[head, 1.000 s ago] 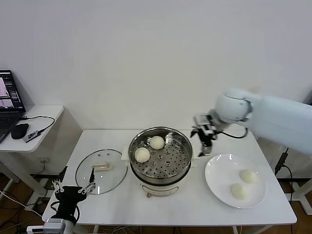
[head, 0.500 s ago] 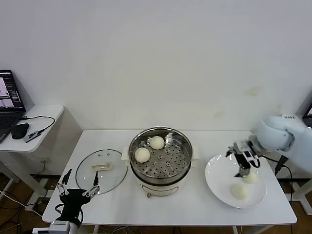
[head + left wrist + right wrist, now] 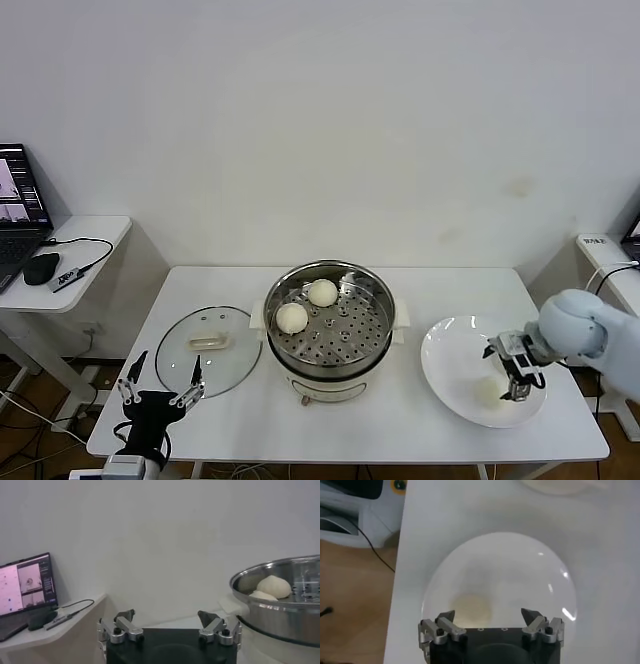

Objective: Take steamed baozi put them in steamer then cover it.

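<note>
The steel steamer [image 3: 345,340] stands mid-table with two off-white baozi [image 3: 322,292] [image 3: 291,317] on its perforated tray. Left of it the glass cover [image 3: 208,350] lies flat, handle up. My right gripper [image 3: 515,378] hangs open low over the white plate [image 3: 450,360]. In the right wrist view a baozi [image 3: 471,609] lies on the plate [image 3: 520,570] just ahead of the open right gripper [image 3: 488,615], nearer one finger. That baozi [image 3: 488,392] shows faintly beside the gripper from the head. My left gripper [image 3: 160,395] waits open off the table's front left corner.
A side desk [image 3: 85,240] with a laptop [image 3: 18,205], mouse and cable stands at the left. The left wrist view shows the open left gripper [image 3: 167,616], the steamer's rim [image 3: 280,577] and the laptop [image 3: 27,582]. The plate lies near the table's right edge.
My right arm swung from beside the steamer's right rim over to the plate and came down low above a baozi, open throughout. The left gripper barely shifted.
</note>
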### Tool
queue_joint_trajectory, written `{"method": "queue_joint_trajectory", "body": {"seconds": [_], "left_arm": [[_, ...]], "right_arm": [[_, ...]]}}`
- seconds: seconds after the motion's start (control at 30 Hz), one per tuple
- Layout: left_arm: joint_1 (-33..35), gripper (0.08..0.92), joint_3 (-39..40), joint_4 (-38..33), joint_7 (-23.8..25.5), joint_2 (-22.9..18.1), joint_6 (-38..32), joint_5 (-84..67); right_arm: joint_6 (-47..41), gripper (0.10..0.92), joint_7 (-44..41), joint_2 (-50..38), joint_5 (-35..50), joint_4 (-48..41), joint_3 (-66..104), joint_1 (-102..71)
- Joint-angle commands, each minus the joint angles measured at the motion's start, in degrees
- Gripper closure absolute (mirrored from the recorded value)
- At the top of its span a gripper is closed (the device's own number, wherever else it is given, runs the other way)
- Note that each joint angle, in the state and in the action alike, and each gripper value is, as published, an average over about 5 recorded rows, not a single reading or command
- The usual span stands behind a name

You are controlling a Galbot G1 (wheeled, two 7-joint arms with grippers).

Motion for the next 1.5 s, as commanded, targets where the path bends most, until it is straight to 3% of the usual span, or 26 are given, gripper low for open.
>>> {"method": "queue_joint_trajectory", "body": {"seconds": [0.03,0.5,0.97,1.5], "left_arm": [[0.1,0.177,0.1,0.1,0.0,0.0,0.0,0.0],[0.0,0.177,-0.3,0.5,0.0,-0.3,0.0,0.0],[-0.2,0.177,-0.3,0.5,0.0,-0.4,0.1,0.0],[-0.7,0.177,-0.1,0.2,0.0,-0.1,0.1,-0.3]], "right_arm": [[0.7,0.203,0.9,1.2,-2.7,-3.1,8.5,-11.5],[0.4,0.220,2.5,4.7,-4.1,-7.7,10.0,-13.3],[0.2,0.370,1.4,4.8,-3.7,-7.1,10.6,-12.1],[-1.2,0.397,-4.3,1.5,5.2,-1.3,-0.1,13.7]]}}
